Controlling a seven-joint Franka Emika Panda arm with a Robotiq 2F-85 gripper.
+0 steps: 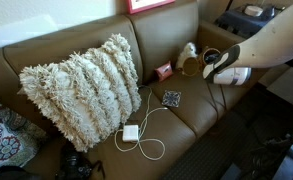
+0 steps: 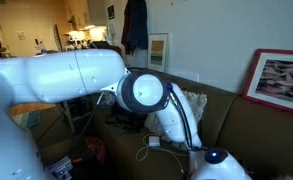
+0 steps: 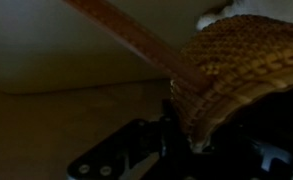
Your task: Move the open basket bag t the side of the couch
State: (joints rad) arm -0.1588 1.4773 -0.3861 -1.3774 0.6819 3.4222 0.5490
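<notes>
One gripper: clamped on the wall of the open basket bag; the wrist view shows the woven rim running down between the dark fingers.
Basket position: far end of the couch seat, close to the back cushion and the padded armrest. Resting on the leather or lifted clear: cannot tell.
Basket detail: tan-brown weave, round, mouth turned toward the camera in an exterior view. In the wrist view a flat tan strap runs diagonally from the upper left to its rim.
Neighbours: cream fuzzy lump just beside the basket on the backrest side; pink box near that, against the back cushion.
Writing: any print on the pink box is too small to read.
Arm: white, reaches in from the edge of the frame to the basket end of the couch; in an exterior view it fills the foreground and hides the basket.
Mid-seat: dark patterned square lying flat; white charger close to the shaggy pillow, its cable looping beside it.
Pillow: shaggy cream pillow leaning on the backrest, well apart from the basket.
Other end: patterned cushion, partly cut off by the frame.
Wall: framed picture above the couch back, too blurred to show any lettering; dark jacket hanging farther off.
</notes>
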